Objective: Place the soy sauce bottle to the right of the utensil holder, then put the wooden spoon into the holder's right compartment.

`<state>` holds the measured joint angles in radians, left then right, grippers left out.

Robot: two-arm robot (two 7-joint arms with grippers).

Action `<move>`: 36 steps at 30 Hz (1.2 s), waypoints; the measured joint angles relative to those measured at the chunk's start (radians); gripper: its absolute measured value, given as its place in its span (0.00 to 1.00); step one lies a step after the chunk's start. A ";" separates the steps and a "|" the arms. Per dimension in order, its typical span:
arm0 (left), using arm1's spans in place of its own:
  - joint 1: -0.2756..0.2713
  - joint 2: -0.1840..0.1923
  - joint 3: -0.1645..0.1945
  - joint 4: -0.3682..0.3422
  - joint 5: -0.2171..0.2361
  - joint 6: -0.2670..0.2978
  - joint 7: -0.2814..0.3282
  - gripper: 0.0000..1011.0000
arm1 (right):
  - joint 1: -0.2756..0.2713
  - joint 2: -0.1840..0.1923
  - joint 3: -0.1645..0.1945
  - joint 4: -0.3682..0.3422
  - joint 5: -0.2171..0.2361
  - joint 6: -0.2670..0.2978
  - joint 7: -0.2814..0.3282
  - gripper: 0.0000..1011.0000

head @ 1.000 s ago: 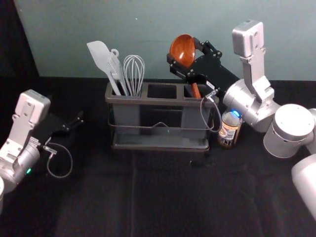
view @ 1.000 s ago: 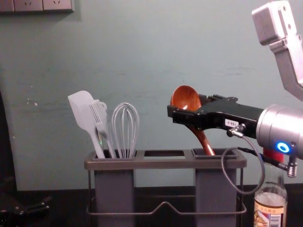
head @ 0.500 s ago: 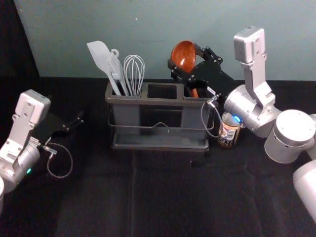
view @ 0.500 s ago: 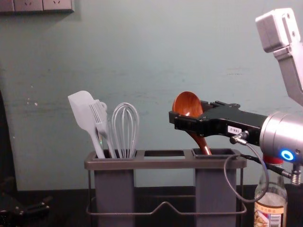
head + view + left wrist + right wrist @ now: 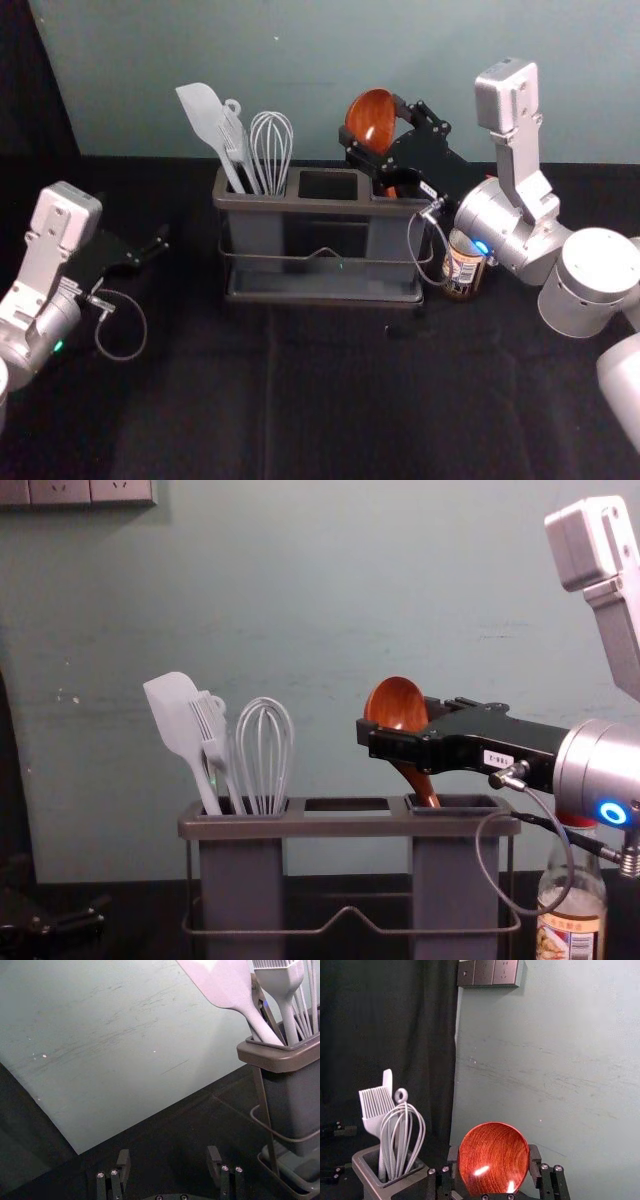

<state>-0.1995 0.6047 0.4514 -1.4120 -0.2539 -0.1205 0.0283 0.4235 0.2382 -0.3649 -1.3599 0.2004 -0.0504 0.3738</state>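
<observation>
The wooden spoon (image 5: 371, 108) was held bowl up above the right end of the utensil holder (image 5: 290, 203). Its bowl (image 5: 493, 1157) sat between the fingers of the right gripper (image 5: 373, 120), one against each side, so the gripper was clamped on the spoon at the bowl. The handle (image 5: 415, 782) ran down below the fingers on a slant, and its lower end reached into the right compartment (image 5: 455, 880). In the chest view the bowl leaned toward the holder's middle, and the gripper came in from the right, level above the rim.

Just beside the holder's right end, the soy sauce bottle (image 5: 462, 268) stood upright on the desk (image 5: 340, 400), its red cap (image 5: 576, 821) partly hidden by the right arm and its cable (image 5: 487, 858). In the left compartment (image 5: 240, 880) stood a spatula (image 5: 175, 715), a brush (image 5: 211, 725) and a whisk (image 5: 265, 755).

The left gripper (image 5: 148, 243) was parked to the left of the holder, well apart from the spoon, its fingers spread wide with a gap between them.
</observation>
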 joint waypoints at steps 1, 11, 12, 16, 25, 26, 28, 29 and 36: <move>0.000 0.000 0.000 0.000 0.000 0.000 0.000 0.99 | 0.000 0.000 0.000 0.000 0.000 0.000 0.000 0.83; 0.000 0.000 0.000 0.000 0.000 0.000 0.000 0.99 | 0.002 -0.001 0.000 0.002 0.000 -0.001 -0.001 0.83; 0.000 0.000 0.000 0.000 0.000 0.000 0.000 0.99 | 0.002 -0.001 0.000 0.002 0.000 -0.001 -0.001 0.83; 0.000 0.000 0.000 0.000 0.000 0.000 0.000 0.99 | 0.002 -0.001 0.000 0.003 -0.001 -0.001 -0.001 0.83; 0.000 0.000 0.000 0.000 0.000 0.000 0.000 0.99 | 0.003 -0.002 0.000 0.003 -0.001 -0.002 -0.001 0.91; 0.000 0.000 0.000 0.000 0.000 0.000 0.000 0.99 | 0.003 -0.002 0.000 0.003 -0.001 -0.002 -0.001 0.93; 0.000 0.000 0.000 0.000 0.000 0.000 0.000 0.99 | 0.003 -0.002 0.000 0.003 -0.001 -0.002 -0.001 0.98; 0.000 0.000 0.000 0.000 0.000 0.000 0.000 0.99 | 0.003 -0.002 0.000 0.003 -0.001 -0.002 -0.001 0.99; 0.000 0.000 0.000 0.000 0.000 0.000 0.000 0.99 | 0.004 -0.002 0.000 0.003 -0.002 -0.003 -0.001 0.99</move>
<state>-0.1995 0.6047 0.4514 -1.4120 -0.2539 -0.1205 0.0283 0.4272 0.2365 -0.3650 -1.3565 0.1988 -0.0534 0.3729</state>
